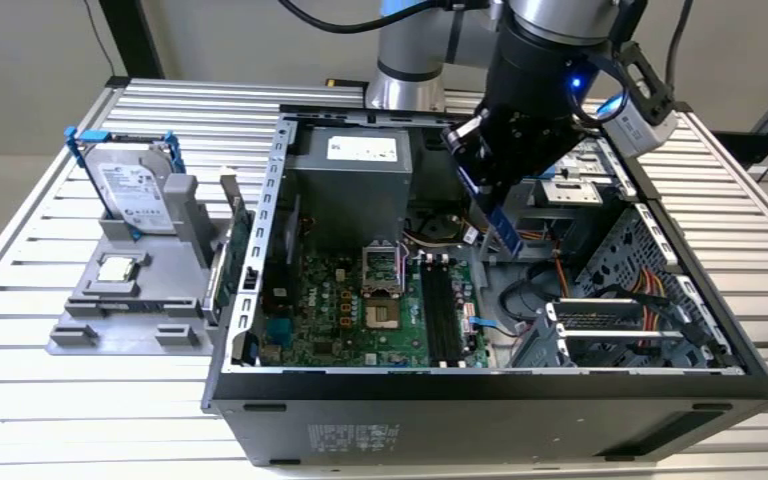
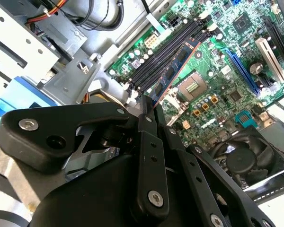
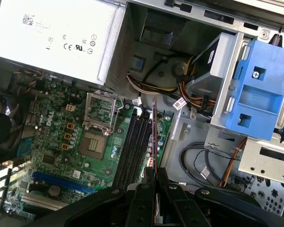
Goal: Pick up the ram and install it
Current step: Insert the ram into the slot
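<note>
The ram [image 2: 173,71] is a thin blue stick with black chips, and my gripper [image 2: 149,103] is shut near the middle of it. In the exterior view the gripper [image 1: 487,200] hangs inside the open computer case [image 1: 491,385], with the ram [image 1: 498,232] slanting down to the right, away from the black memory slots [image 1: 440,310] on the motherboard. In the first wrist view the ram [image 3: 154,130] appears edge-on, to the right of the memory slots [image 3: 135,142] and well above the board, held by the gripper [image 3: 153,172]. The stick does not touch a slot.
A grey holder [image 1: 124,310] at the exterior view's left carries a silver hard drive in a blue frame [image 1: 131,185] and a small square processor chip [image 1: 117,268]. Inside the case are the power supply [image 1: 357,160], the CPU socket [image 3: 97,142], cables [image 3: 199,161], a fan [image 2: 246,158] and a blue drive bracket [image 3: 265,94].
</note>
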You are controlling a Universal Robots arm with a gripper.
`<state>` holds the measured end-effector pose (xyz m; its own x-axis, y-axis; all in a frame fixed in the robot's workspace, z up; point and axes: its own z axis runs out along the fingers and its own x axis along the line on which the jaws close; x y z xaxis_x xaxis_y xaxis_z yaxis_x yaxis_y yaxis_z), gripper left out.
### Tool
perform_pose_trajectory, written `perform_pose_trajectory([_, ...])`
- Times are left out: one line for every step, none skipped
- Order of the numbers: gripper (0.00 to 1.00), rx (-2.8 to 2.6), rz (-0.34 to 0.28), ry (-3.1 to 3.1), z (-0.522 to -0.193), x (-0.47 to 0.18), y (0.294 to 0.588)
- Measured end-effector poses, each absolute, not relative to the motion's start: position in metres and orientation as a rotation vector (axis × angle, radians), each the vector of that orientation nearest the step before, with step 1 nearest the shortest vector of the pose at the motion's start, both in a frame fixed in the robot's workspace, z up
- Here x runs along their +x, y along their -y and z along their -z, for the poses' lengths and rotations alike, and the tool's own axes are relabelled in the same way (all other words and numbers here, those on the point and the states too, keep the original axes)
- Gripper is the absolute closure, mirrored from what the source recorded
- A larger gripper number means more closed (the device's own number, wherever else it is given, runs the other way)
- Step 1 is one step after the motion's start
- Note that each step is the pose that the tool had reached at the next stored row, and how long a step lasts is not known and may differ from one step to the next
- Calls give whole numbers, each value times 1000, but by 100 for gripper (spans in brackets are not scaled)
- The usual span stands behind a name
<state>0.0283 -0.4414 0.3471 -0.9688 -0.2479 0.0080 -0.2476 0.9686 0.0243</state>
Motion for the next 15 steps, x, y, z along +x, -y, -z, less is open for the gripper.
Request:
perform_pose_trajectory([100, 391, 36, 3106, -346, 28, 441])
perform_pose_trajectory([100, 391, 36, 3106, -346, 28, 441])
perform_pose_trajectory([100, 390, 36, 3106, -345, 29, 441])
perform_pose_trajectory([100, 390, 36, 3106, -344, 29, 441])
perform_pose_trajectory([100, 390, 36, 3106, -343, 29, 441])
perform_pose_trajectory([100, 390, 36, 3106, -343, 29, 441])
perform_pose_trajectory([100, 390, 36, 3106, -342, 29, 441])
perform_pose_trajectory([100, 390, 36, 3106, -341, 29, 441])
perform_pose_trajectory([100, 389, 36, 3106, -341, 29, 441])
perform_pose_trajectory([100, 389, 36, 3106, -340, 29, 441])
perform_pose_trajectory([100, 389, 36, 3106, -339, 29, 441])
perform_pose_trajectory([100, 389, 36, 3106, -339, 29, 441])
perform_pose_trajectory([100, 389, 36, 3106, -338, 29, 441])
perform_pose_trajectory([100, 389, 36, 3106, -337, 29, 441])
perform_pose_trajectory([100, 389, 36, 3106, -336, 29, 441])
